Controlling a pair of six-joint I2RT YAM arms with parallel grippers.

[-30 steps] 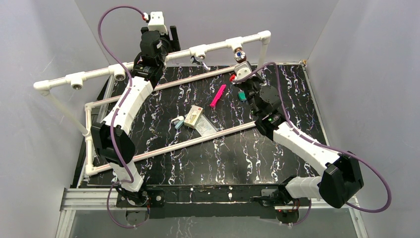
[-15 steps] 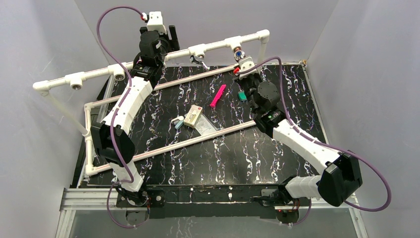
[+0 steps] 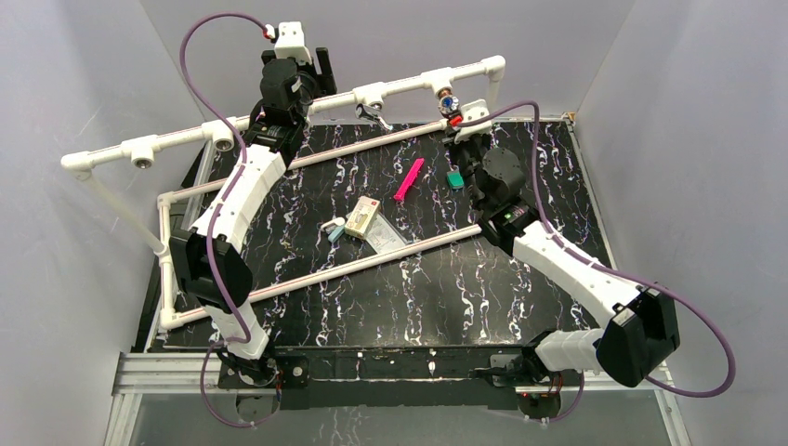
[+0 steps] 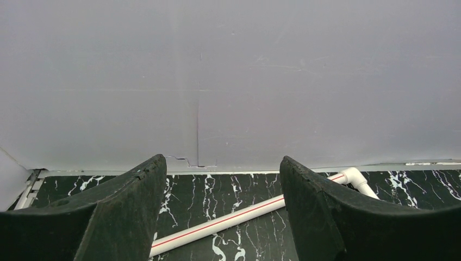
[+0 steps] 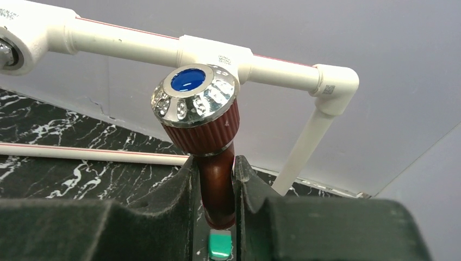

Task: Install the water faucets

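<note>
At left, my left gripper [image 4: 222, 161] hangs wide open and empty beyond the white pipe rail [image 3: 177, 137], facing the back wall. At the rail's middle tee the silver faucet [image 3: 375, 113] hangs spout down, apparently seated in its socket.

To the right, my right gripper [image 5: 216, 163] is clamped tight on the neck of the reddish-brown faucet [image 5: 209, 136]. Its chrome, blue-capped knob sits just in front of the last tee socket [image 5: 217, 52] before the corner elbow. Whether its thread has bitten I cannot tell, as the joint is hidden behind the knob.

The danger, as I judge it, lies in that grip. The fingers pinch a smooth curved neck, so a twist could slip rather than turn it. A skewed entry could cross-thread. Letting go early would drop it to the black marbled table [image 3: 418, 297].
</note>
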